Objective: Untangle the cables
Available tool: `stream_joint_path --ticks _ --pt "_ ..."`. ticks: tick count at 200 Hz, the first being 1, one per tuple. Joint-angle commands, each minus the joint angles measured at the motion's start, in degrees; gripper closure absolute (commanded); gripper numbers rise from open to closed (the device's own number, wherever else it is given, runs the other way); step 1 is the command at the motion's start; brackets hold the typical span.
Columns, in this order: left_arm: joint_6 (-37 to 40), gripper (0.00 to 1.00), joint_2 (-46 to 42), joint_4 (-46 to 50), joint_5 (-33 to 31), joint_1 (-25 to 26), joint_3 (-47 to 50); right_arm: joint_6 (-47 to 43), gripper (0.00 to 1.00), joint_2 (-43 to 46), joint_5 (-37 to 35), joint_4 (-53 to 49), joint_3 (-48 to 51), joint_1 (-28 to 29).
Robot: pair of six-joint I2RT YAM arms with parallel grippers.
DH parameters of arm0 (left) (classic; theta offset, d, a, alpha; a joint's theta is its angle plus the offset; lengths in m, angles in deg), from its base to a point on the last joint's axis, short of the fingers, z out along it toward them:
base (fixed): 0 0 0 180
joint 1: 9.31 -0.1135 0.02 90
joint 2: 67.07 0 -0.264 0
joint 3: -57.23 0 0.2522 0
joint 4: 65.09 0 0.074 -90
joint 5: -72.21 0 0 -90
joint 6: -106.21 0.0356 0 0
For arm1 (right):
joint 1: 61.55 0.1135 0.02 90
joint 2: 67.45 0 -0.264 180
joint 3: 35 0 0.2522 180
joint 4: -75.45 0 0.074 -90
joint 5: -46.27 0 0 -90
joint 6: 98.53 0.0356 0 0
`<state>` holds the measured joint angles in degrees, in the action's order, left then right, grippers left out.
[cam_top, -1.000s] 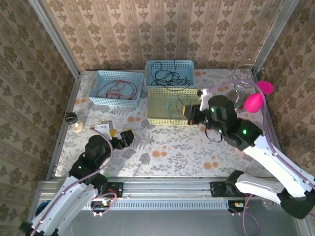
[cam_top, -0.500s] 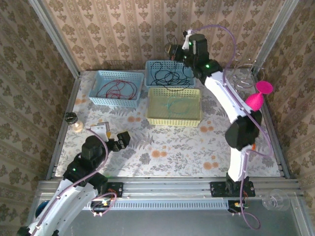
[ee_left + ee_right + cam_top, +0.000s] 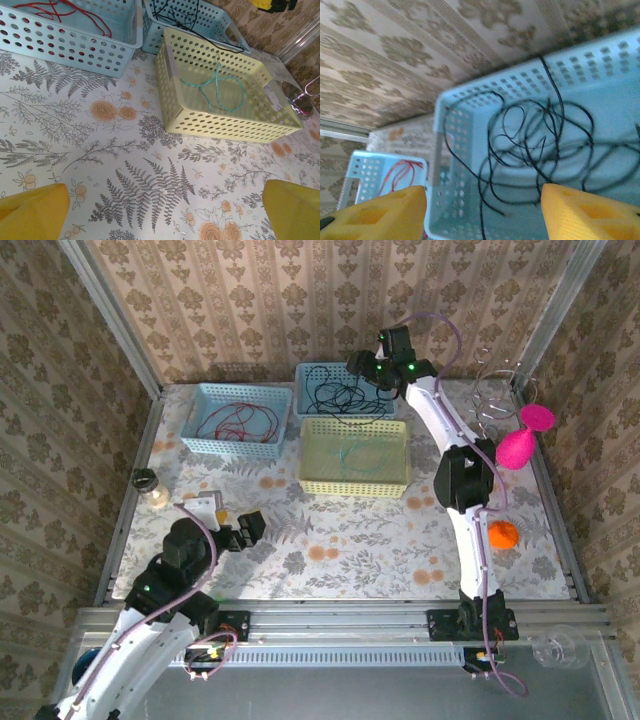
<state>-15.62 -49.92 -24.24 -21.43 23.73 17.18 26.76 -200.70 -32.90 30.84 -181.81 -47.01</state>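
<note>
Cables lie in baskets on the tabletop [image 3: 350,540]: red cables [image 3: 235,422] in the left blue basket [image 3: 205,447], black cables [image 3: 535,145] in the far blue basket [image 3: 445,165], a green cable [image 3: 215,92] in the yellow basket [image 3: 225,127]. The right pincer [image 3: 484,195] hangs above the black cables, apart, holding nothing. The left pincer [image 3: 165,200] is wide apart, empty.

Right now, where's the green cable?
In the top view the green cable lies coiled in the yellow basket at mid-table, right of the left blue basket of red cables and in front of the rear blue basket of black cables.
</note>
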Motion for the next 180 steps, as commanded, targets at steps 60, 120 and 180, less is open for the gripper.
stream_joint_path --ticks 60,120,180 --pt "4.25 0.00 15.78 9.00 -11.63 0.53 -15.11 -12.50 0.00 46.49 -11.07 7.93 47.66 7.44" --pt "8.03 0.00 16.73 -2.93 -17.61 0.60 -11.85 -13.55 0.00 77.43 -21.50 10.64 72.29 13.23" --pt "39.28 0.00 10.79 -30.56 -22.64 0.54 4.75 -30.76 0.00 99.36 -23.50 31.59 106.72 13.23"
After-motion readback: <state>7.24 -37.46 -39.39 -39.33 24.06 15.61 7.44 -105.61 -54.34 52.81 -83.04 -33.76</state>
